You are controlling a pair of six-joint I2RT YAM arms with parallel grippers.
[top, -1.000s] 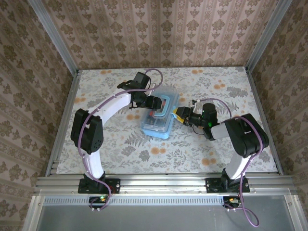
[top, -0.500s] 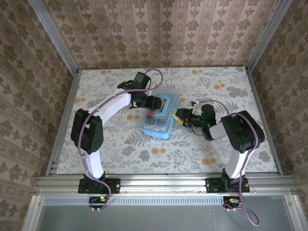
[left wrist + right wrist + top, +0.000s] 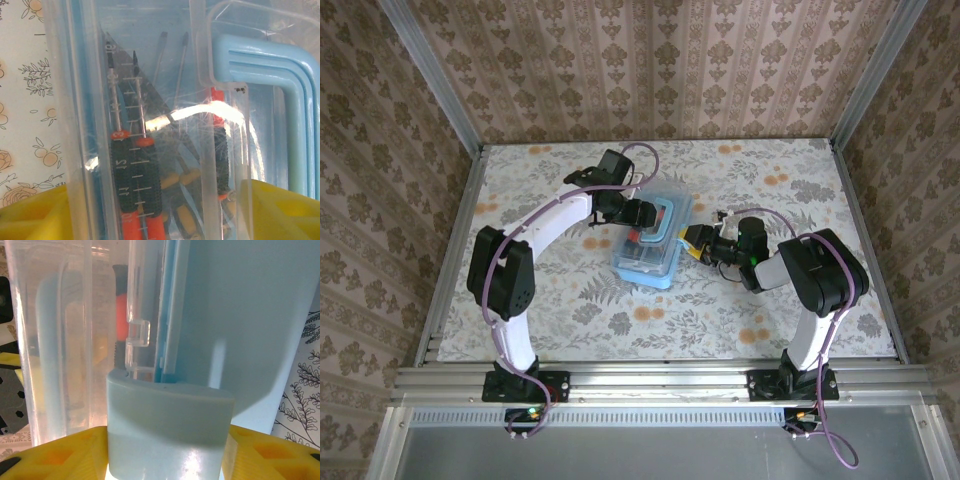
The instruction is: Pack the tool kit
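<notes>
The tool kit box [image 3: 648,255] lies in the middle of the table [image 3: 770,320], with its clear lid [image 3: 165,65] over the screwdrivers [image 3: 131,175]. The left end effector [image 3: 642,213] rests at the lid's far end beside the blue handle [image 3: 270,85], its fingers gripping the box. The right end effector [image 3: 692,240] is at the box's right side, clenched on the pale blue latch [image 3: 170,430], which fills the gap between its yellow fingers [image 3: 265,455].

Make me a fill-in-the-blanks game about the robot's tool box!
1. The tool box has a handle coloured ____.
2. Through its clear lid you can see black-gripped ____.
3. The right gripper has the box's blue latch between fingers coloured ____.

Missing words: blue, screwdrivers, yellow.
</notes>
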